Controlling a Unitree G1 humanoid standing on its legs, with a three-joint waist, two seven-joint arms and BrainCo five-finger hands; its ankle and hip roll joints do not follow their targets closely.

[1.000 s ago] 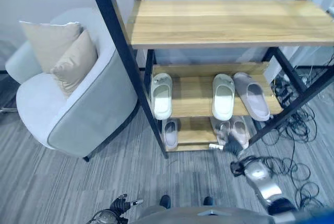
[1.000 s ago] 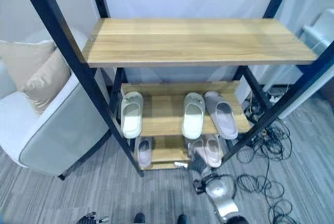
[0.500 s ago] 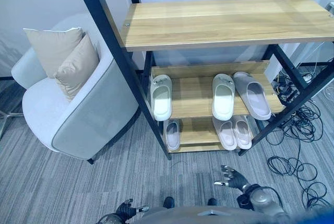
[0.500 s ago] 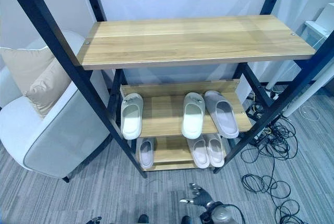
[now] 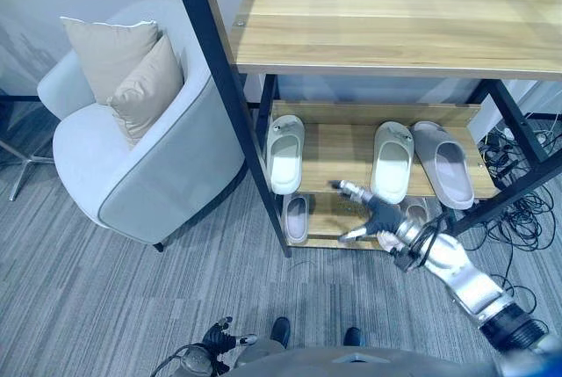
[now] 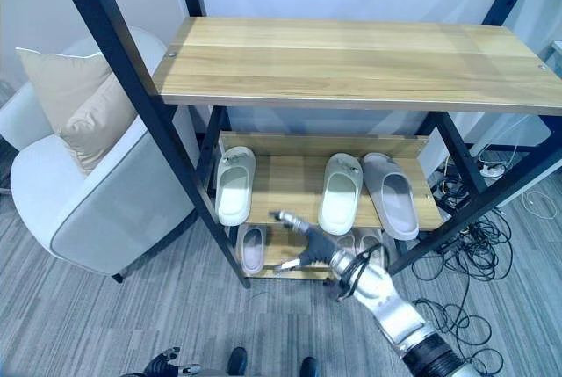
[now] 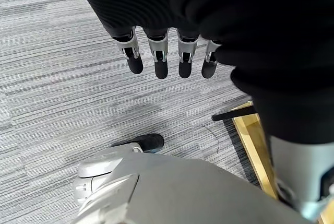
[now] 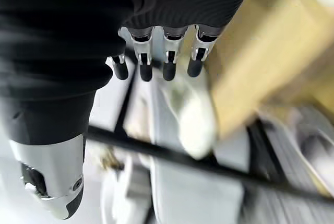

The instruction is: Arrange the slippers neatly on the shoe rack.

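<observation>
Reaching toward the black-framed wooden shoe rack (image 5: 386, 30).
Spreading right hand (image 5: 376, 214) wide, empty, before white slippers (image 5: 391, 162) on middle shelf; hanging left hand (image 5: 218, 339) relaxed over grey carpet (image 5: 105, 289).

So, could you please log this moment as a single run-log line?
right robot hand: open, empty, in front of shoe rack middle shelf | left robot hand: open, idle over floor | slippers: on middle and bottom shelves
</observation>
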